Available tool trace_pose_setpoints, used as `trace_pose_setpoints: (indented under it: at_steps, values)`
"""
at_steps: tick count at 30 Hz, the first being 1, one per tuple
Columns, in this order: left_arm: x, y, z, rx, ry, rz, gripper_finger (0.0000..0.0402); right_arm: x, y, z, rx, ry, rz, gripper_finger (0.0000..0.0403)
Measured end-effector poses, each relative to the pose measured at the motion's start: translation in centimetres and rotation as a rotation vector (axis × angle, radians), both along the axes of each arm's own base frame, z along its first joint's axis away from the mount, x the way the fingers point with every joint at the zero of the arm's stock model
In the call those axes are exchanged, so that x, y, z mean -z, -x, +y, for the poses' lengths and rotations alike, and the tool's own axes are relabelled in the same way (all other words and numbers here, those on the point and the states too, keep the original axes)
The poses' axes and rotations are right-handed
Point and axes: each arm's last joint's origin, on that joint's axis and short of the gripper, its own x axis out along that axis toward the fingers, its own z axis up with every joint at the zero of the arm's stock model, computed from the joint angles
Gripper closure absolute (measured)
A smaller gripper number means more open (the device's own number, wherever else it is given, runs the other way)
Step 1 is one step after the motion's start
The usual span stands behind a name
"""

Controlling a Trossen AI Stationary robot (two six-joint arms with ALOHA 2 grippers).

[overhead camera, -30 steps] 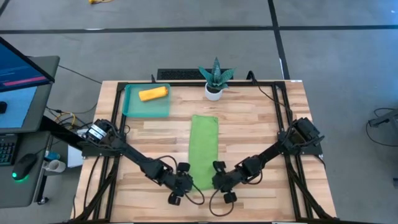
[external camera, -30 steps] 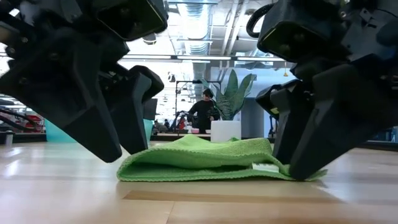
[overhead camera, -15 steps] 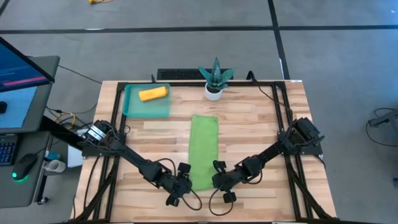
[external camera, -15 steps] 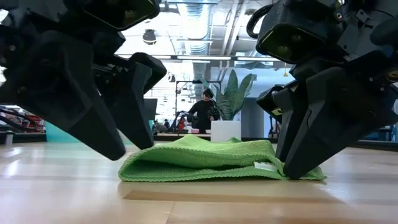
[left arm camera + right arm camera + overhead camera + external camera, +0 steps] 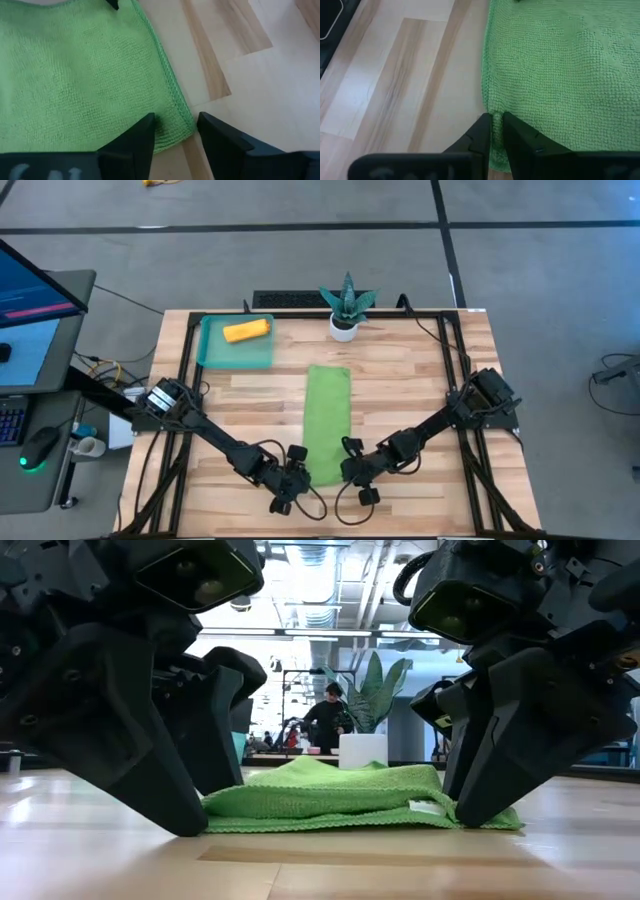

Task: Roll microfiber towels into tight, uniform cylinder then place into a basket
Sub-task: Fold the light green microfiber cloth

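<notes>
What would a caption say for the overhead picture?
Both grippers, left and right, at the near corners of the folded green towel.

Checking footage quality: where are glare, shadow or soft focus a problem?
Low view: bright ceiling lights glare behind the dark left gripper and right gripper, near-silhouettes; the person behind looks soft. Wrist views: folded lime-green microfiber towel evenly lit, weave crisp. High view: even, faint shadows.
</notes>
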Motion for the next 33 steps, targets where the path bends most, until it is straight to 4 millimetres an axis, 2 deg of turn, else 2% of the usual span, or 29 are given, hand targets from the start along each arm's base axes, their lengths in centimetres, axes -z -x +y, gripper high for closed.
trace_pose_setpoints:
  at_steps: [5, 7, 9, 12, 17, 27, 33]
  values:
    - [0.1, 0.0, 0.1, -0.002, 0.004, 0.008, 0.0331, -0.2, 0.0, 0.0, -0.002, -0.004, -0.002, 0.0338]
    - [0.1, -0.1, 0.0, 0.017, -0.009, -0.001, 0.037, -0.2, 0.0, 0.1, -0.011, -0.019, 0.009, 0.035]
    - [0.1, -0.1, 0.0, 0.02, -0.017, -0.011, 0.0392, -0.5, -0.1, 0.3, -0.014, -0.047, 0.03, 0.0367]
    - [0.1, -0.1, 0.0, 0.018, -0.018, -0.018, 0.0389, -0.9, -0.3, 0.8, -0.027, -0.079, 0.062, 0.0393]
    - [-0.1, -0.3, -0.1, 0.006, -0.002, -0.049, 0.0393, -1.5, 0.2, 2.1, -0.037, -0.067, 0.094, 0.0391]
    - [-3.3, 0.3, -0.6, 0.003, 0.067, -0.125, 0.0398, -3.5, 0.6, 4.5, -0.04, 0.054, 0.108, 0.0399]
    - [-4.1, 0.6, -1.1, 0.012, 0.086, -0.138, 0.0399, -5.4, 0.5, 5.7, -0.047, 0.1, 0.112, 0.04]
